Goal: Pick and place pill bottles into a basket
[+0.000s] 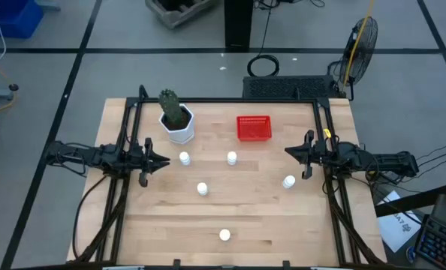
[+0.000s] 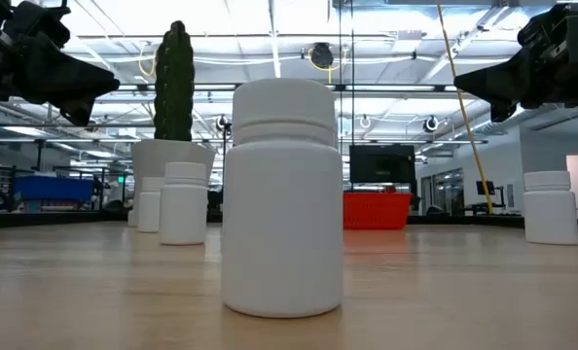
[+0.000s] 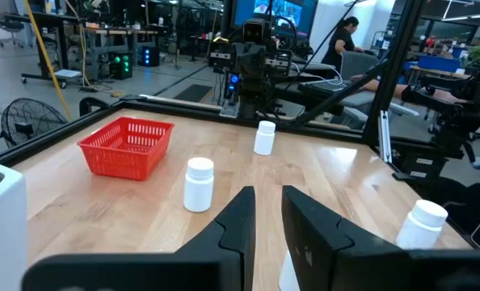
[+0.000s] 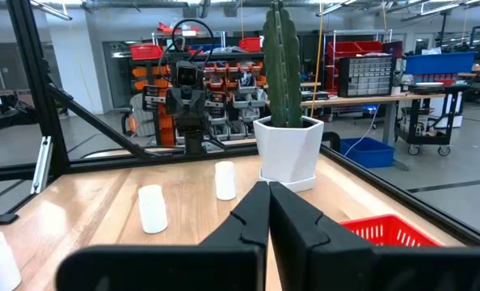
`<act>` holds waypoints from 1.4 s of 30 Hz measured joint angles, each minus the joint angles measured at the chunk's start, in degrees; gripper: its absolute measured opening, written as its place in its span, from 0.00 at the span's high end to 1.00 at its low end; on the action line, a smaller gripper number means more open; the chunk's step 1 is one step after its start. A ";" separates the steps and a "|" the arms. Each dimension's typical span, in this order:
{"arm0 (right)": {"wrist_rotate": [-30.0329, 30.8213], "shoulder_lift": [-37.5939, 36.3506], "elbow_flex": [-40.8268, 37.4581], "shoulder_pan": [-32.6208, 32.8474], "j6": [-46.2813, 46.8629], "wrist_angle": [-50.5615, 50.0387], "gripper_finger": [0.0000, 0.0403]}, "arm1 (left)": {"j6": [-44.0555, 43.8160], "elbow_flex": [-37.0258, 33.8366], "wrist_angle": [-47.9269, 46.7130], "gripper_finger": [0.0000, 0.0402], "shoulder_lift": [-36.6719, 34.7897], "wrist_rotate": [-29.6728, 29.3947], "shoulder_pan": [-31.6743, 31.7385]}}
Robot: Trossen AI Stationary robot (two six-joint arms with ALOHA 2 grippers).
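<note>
1. At the table's left edge your left gripper waits above the wood. Its wrist camera shows the fingers a narrow gap apart, holding nothing.
2. Just beside it, toward the back, stands a white pot with a green cactus.
3. From above you see all five pill bottles, each upright and apart from the others: one just in front of the pot, one nearer the middle, one alone near the front edge, one in front of the basket, and one near your right gripper.
4. The table-level camera shows only four bottles; the front one fills the middle and hides much of what lies behind it.
5. The red basket sits at the back, right of the pot. The overhead view shows nothing in it.
6. The left wrist camera shows the basket's mesh side and, beyond the table, a seated person.
7. At the right edge your right gripper also waits above the wood. Its wrist camera shows the fingers pressed together, empty.
</note>
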 joint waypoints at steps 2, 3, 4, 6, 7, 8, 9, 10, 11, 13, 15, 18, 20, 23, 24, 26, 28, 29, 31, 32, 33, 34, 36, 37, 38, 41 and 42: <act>0.00 -0.02 0.00 0.00 0.00 -0.01 0.99 | 0.00 0.00 0.00 0.83 0.01 0.02 0.01; 0.00 -0.02 0.00 0.00 -0.02 0.01 0.99 | -0.01 0.00 0.00 0.83 0.01 0.00 0.01; 0.00 0.00 -0.02 0.00 0.00 0.01 0.99 | 0.00 0.00 0.00 0.83 0.01 0.00 0.01; 0.00 -0.02 0.00 -0.01 -0.01 0.01 0.99 | 0.00 0.00 0.00 0.83 0.01 0.02 0.01; 0.00 -0.02 -0.01 0.00 0.00 0.00 0.99 | 0.00 0.00 0.00 0.83 0.01 -0.01 -0.01; 0.00 -0.01 0.00 0.00 -0.02 -0.01 0.99 | 0.00 0.00 0.00 0.83 0.00 -0.01 0.00; 0.00 -0.01 -0.01 0.00 -0.01 0.00 0.99 | 0.00 0.00 0.00 0.83 -0.01 0.01 0.01; 0.00 -0.02 0.00 0.00 0.00 0.01 0.99 | 0.00 0.00 0.00 0.83 0.01 0.01 0.01; 0.00 -0.02 0.00 0.00 0.00 0.01 0.99 | 0.00 0.00 0.00 0.83 0.00 -0.01 0.01; 0.00 -0.02 0.00 -0.02 -0.02 0.01 0.99 | 0.00 0.00 0.00 0.83 0.02 0.01 0.00; -0.01 -0.01 0.00 -0.01 -0.02 0.01 0.99 | 0.00 0.00 0.00 0.83 0.02 0.00 0.01; 0.00 -0.01 0.00 -0.01 -0.01 0.01 0.99 | 0.00 0.00 0.00 0.83 -0.01 0.01 0.00; 0.00 0.00 -0.02 0.00 -0.02 0.01 0.99 | 0.00 0.00 0.00 0.83 0.02 0.00 -0.01; 0.00 -0.02 0.00 -0.02 -0.01 0.01 0.99 | -0.01 0.00 0.00 0.83 0.00 0.00 -0.01; 0.00 -0.02 0.00 0.00 -0.01 0.01 0.99 | -0.02 0.00 0.00 0.83 0.01 0.00 -0.01; 0.00 0.00 -0.02 0.00 -0.02 0.01 0.99 | -0.01 0.00 0.00 0.83 0.00 0.01 0.01; 0.00 0.00 -0.02 0.00 -0.02 0.01 0.99 | -0.01 0.00 0.00 0.83 0.01 0.02 0.00; 0.00 0.00 0.00 0.00 0.00 0.01 0.99 | 0.00 0.00 0.00 0.83 0.02 0.00 0.01; 0.64 0.00 -0.01 -0.14 -1.36 0.41 0.99 | -0.02 0.00 0.00 0.83 0.02 0.00 0.01; 2.21 0.00 0.00 -0.26 -2.82 1.22 0.99 | -0.01 0.00 0.00 0.83 0.01 0.00 0.00; 3.49 -0.03 0.00 -0.36 -4.12 1.72 0.99 | 0.00 0.00 0.00 0.83 0.00 0.02 -0.02; 4.44 -0.04 -0.01 -0.37 -4.93 1.98 0.99 | 0.00 0.00 0.00 0.83 -0.01 0.00 0.01; 4.54 0.04 -0.01 -0.35 -4.84 2.61 0.99 | -0.02 0.00 0.00 0.83 -0.01 -0.01 -0.01; 4.44 0.04 -0.01 -0.35 -3.60 3.38 0.99 | 0.00 0.00 0.00 0.83 0.01 0.02 0.01; 4.36 0.02 -0.02 -0.33 -1.81 4.22 0.99 | 0.00 0.00 0.04 0.83 0.01 0.02 0.01; 4.42 0.04 -0.02 -0.24 4.12 7.45 0.99 | -0.02 0.00 0.04 0.83 0.00 0.01 -0.02; 4.42 0.04 -0.02 -0.24 6.03 8.66 0.99 | -0.02 0.00 0.03 0.83 0.02 0.02 -0.01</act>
